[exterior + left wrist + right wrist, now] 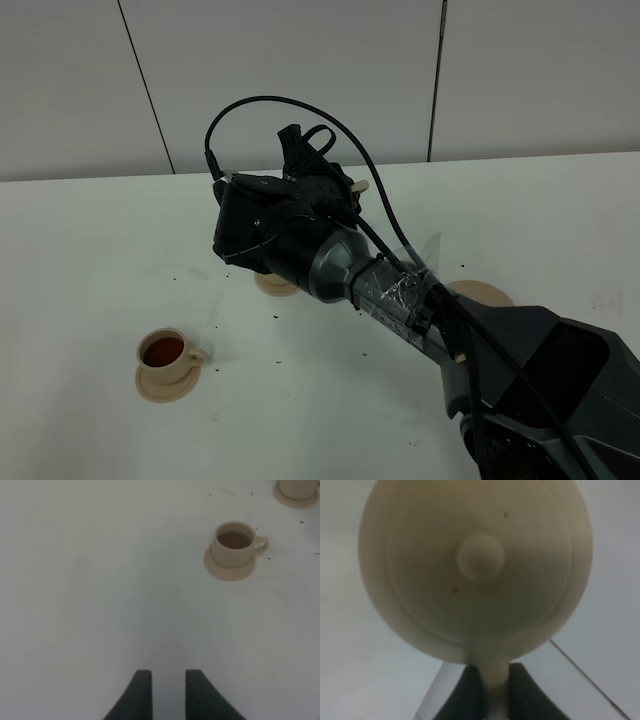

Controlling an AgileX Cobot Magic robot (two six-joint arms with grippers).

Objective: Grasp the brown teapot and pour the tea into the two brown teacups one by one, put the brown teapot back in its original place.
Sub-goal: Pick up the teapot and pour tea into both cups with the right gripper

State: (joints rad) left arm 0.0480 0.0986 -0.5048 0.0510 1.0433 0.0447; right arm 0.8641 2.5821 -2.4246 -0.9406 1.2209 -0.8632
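My right gripper is shut on the loop handle of the brown teapot, whose domed lid and knob face the wrist camera. In the high view the right gripper holds it raised at mid-table; only a small beige piece of the teapot shows. One brown teacup full of dark tea stands on its saucer at the front left; it also shows in the left wrist view. The second teacup is hidden in the high view, where only its saucer peeks out under the arm. The large saucer lies right of the arm. My left gripper is empty with its fingers close together.
Small dark specks are scattered on the white table around the cups. A grey panelled wall stands behind the table's far edge. The right arm's base fills the front right.
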